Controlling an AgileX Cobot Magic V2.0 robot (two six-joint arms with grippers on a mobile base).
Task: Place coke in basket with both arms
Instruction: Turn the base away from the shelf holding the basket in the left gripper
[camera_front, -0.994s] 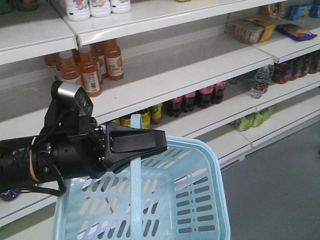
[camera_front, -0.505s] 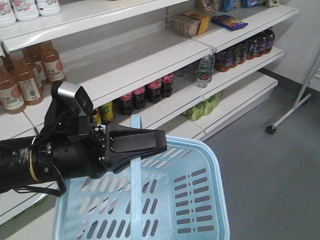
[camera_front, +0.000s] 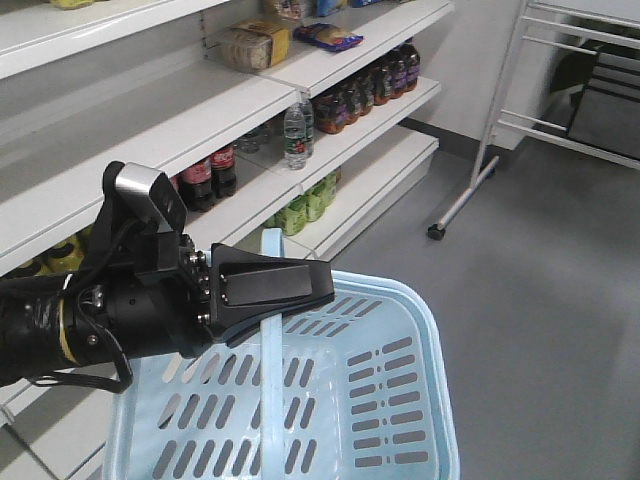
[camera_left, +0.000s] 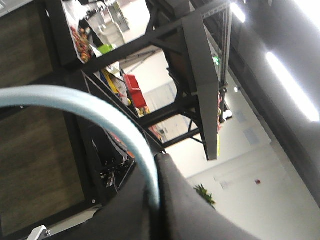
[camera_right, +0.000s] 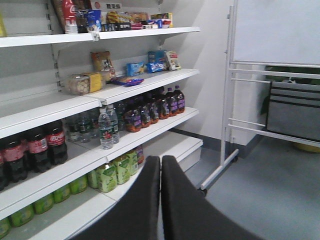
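Note:
In the front view my left gripper (camera_front: 325, 285), black with a grey-topped block at the wrist, is shut on the flat handle (camera_front: 270, 400) of the light blue basket (camera_front: 400, 400), which hangs below it with nothing visible inside. The left wrist view shows the handle (camera_left: 100, 107) pinched between the closed fingers of the left gripper (camera_left: 157, 159). My right gripper (camera_right: 160, 159) is shut with nothing in it and points at the shelves. Dark coke bottles with red labels stand on a lower shelf, far left in the right wrist view, well away from both grippers.
White store shelves (camera_front: 200, 120) run along the left, holding dark cola bottles (camera_front: 210, 175), a water bottle (camera_front: 297, 130) and green bottles (camera_front: 305, 205). A white wheeled stand (camera_front: 480, 170) is at the right on the grey floor (camera_front: 540, 300).
The view has swung right along the shelves: the orange drink bottles have left the frame and the wheeled stand has come in. The left gripper keeps its hold on the basket handle.

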